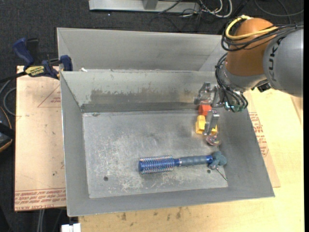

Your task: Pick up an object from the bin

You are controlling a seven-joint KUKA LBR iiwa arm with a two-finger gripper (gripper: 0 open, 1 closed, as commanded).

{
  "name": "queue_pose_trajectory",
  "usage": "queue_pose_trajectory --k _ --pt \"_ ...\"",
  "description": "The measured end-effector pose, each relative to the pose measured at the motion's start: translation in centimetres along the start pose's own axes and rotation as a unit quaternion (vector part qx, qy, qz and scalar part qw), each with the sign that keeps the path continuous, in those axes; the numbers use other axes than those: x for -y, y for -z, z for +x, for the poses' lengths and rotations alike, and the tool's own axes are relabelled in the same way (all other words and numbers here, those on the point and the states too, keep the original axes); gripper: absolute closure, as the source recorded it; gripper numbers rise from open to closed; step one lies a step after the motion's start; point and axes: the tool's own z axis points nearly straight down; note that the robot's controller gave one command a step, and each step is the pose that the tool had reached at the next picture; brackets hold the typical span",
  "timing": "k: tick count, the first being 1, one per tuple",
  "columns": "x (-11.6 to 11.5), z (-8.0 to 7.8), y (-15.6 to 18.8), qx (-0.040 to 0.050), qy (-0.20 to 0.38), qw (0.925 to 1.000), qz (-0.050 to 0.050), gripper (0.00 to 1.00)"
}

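My gripper (212, 137) hangs low at the right side of the bin, close to the back wall. A small yellow block (200, 125) lies right beside it on its left, touching or nearly touching it. A small orange-red block (204, 108) sits just behind the yellow one. A blue hairbrush (169, 164) lies flat on the bin floor in front of the gripper. Its bristled head points left and its handle end lies a little below the gripper.
The orange-covered wrist and the grey arm come in over the bin's right rim. The sloping right wall stands close to the gripper. The left half of the floor is bare scuffed metal.
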Motion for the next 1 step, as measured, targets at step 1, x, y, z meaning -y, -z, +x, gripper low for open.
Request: queue_pose_trajectory --k 1 --pt "3.95 1.02 -7.13 0.0074 0.047 0.9988 -0.007 0.00"
